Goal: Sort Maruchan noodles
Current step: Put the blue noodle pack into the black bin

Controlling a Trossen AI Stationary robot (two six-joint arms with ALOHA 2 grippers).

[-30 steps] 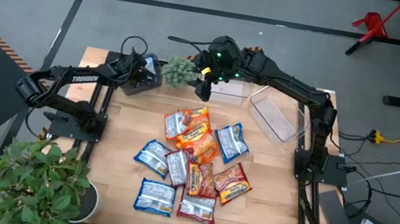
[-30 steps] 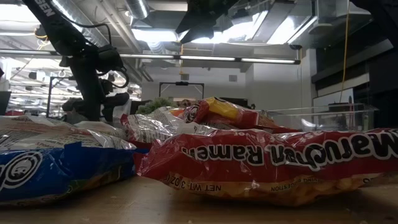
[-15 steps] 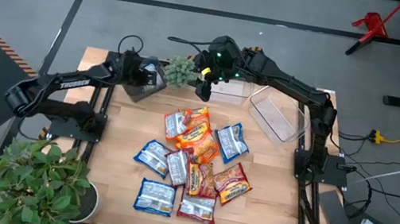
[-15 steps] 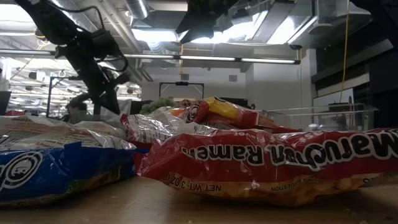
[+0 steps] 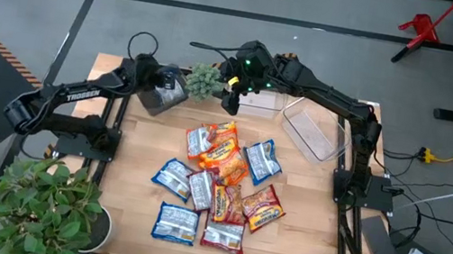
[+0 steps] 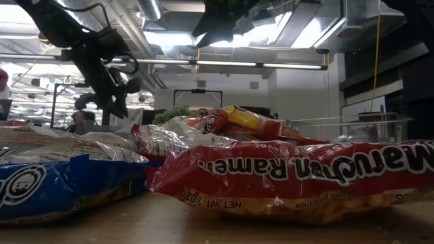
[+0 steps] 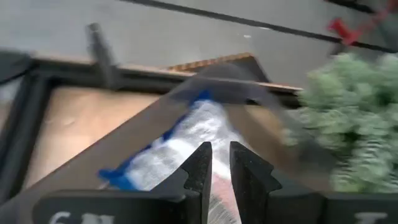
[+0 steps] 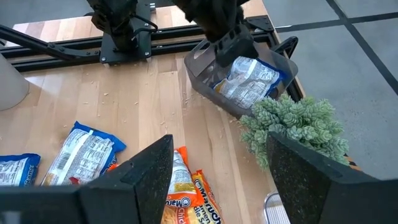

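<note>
Several Maruchan packets (image 5: 218, 180), blue-and-white, orange and red, lie overlapping at the table's middle; the low view shows a red one (image 6: 291, 173) and a blue one (image 6: 61, 183) up close. One blue-and-white packet (image 8: 249, 78) lies inside a dark bin (image 5: 167, 98) at the far left. My left gripper (image 5: 159, 80) hovers over that bin's rim with its fingers (image 7: 221, 152) nearly together and nothing between them; it also shows in the right wrist view (image 8: 227, 40). My right gripper (image 5: 231, 100) hangs open (image 8: 219, 143) beside the small green plant (image 5: 202, 79), above the pile's far end.
Two clear bins (image 5: 309, 126) (image 5: 258, 103) stand along the far right of the table. The small green plant sits between the dark bin and those bins. A big potted plant (image 5: 40, 207) overhangs the near left corner. Bare wood (image 5: 300, 239) shows around the pile.
My left gripper has risen from low at the dark bin and tipped a little further over. The pile and my right arm have kept still.
</note>
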